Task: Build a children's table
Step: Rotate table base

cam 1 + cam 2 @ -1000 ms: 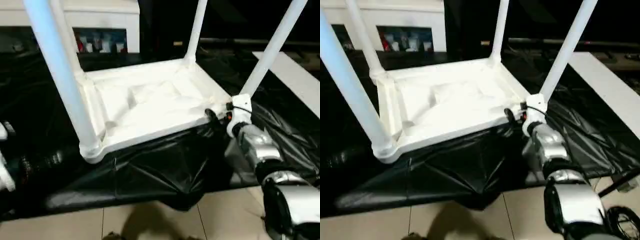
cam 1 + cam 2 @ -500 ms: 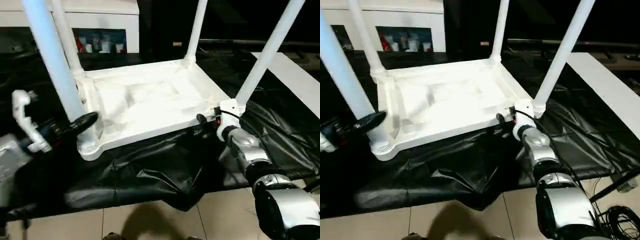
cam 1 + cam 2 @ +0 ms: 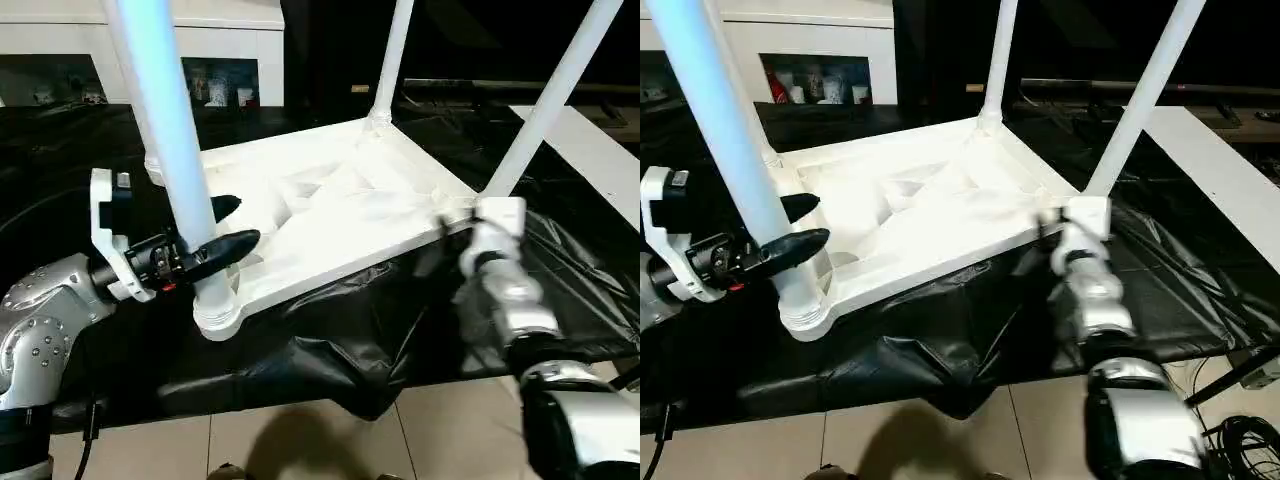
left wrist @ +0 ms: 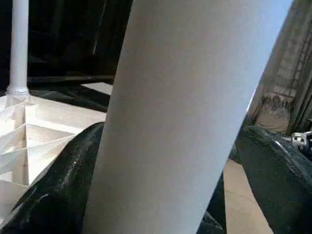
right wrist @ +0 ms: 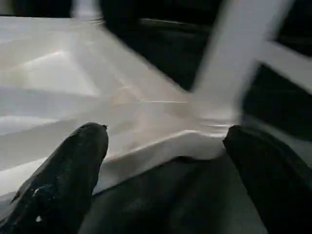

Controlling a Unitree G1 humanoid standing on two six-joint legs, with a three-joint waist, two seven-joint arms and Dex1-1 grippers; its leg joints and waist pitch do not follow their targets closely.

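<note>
Table upside down, legs pointing up.
The left gripper (image 3: 222, 232) stands wide around the near leg (image 3: 170, 150), maybe to steady it; the right gripper (image 5: 161, 161) is wide too, holding nothing.

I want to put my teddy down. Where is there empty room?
The black sheet right of the upside-down tabletop lies bare, and so does the floor in front. The near corners are crowded: the left hand straddles a leg, the right hand the other.

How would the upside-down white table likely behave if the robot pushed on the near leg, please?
The table looks like hollow ribbed plastic, so probably light and stiff. It lies on a wrinkled black sheet and may slide. The leg is long, so pushing high could tip it.
</note>
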